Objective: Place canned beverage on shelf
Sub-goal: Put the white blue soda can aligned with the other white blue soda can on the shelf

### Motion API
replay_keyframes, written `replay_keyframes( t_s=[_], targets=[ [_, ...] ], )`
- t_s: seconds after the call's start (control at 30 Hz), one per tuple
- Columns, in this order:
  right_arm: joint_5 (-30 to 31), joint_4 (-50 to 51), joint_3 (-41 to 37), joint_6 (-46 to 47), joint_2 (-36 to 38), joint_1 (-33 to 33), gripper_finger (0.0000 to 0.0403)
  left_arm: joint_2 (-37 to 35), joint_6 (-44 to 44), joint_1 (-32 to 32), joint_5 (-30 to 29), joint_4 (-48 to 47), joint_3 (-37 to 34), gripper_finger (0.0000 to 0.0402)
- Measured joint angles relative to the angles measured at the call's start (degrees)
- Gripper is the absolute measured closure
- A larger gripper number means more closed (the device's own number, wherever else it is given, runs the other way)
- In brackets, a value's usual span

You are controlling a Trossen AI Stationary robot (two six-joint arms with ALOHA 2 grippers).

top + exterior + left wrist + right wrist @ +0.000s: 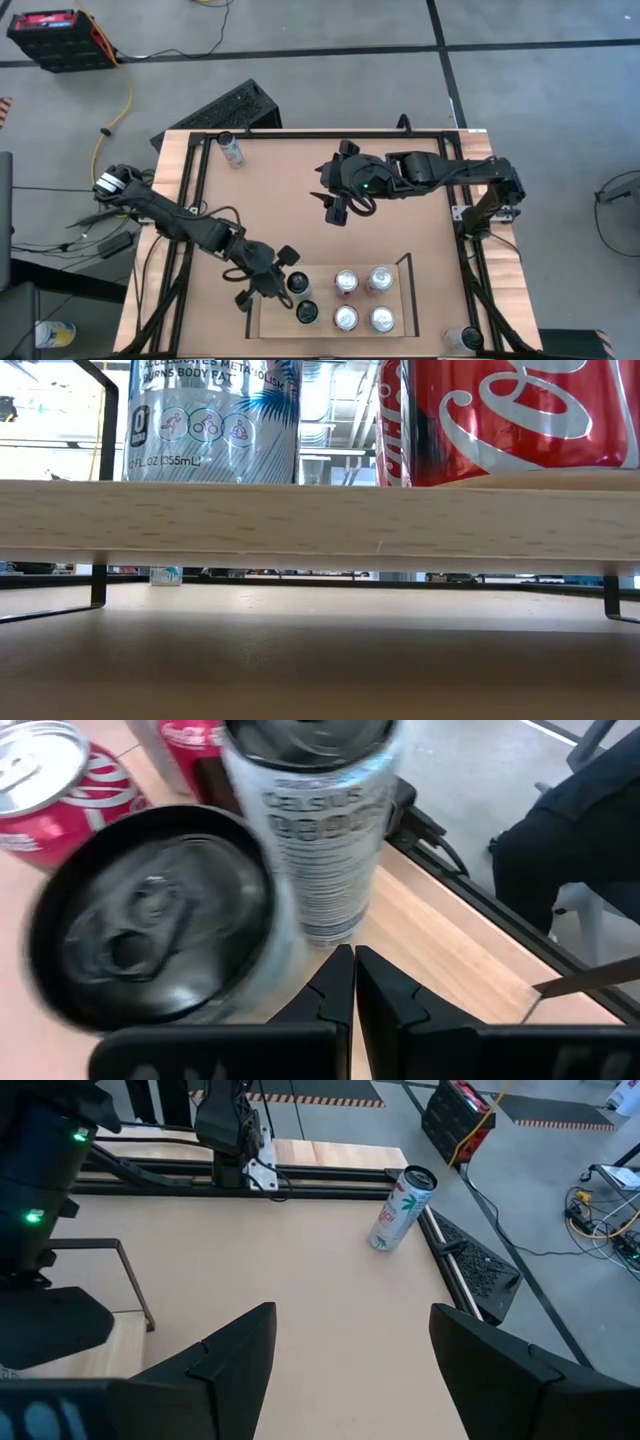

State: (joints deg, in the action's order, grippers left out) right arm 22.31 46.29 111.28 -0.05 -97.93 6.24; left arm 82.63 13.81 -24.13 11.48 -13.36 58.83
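The pale wood shelf (272,318) with black end rails stands near the table's near edge; the low view shows its board (320,520) from the side. Several cans stand on it: two black-topped cans (298,283) (307,313), two red ones (346,282) and two silver ones (380,278). My left gripper (277,264) is shut, just left of the black-topped cans. In its wrist view (353,960) a white Celsius can (320,830) and a nearer black-topped can (150,915) stand right ahead. My right gripper (336,207) is open and empty over the table's middle. My left gripper's shut fingertips (340,965) lie close to the white Celsius can (335,930) and beside the nearer black-topped can. I cannot tell whether they touch either one.
A lone can (231,150) stands upright at the table's far left corner; it also shows in the right wrist view (403,1208). Another can (463,340) stands at the near right corner. The table's black frame (320,133) runs round the edges. The table's middle is bare wood.
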Motion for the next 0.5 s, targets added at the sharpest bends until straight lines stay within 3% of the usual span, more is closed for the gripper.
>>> replay_keyframes(
  t_s=[0.5],
  targets=[
    [0.00,-0.01,0.00,0.04,-0.02,0.02,0.0117,0.00,1.45,1.52,-0.37,0.43,0.00,0.0401]
  ],
)
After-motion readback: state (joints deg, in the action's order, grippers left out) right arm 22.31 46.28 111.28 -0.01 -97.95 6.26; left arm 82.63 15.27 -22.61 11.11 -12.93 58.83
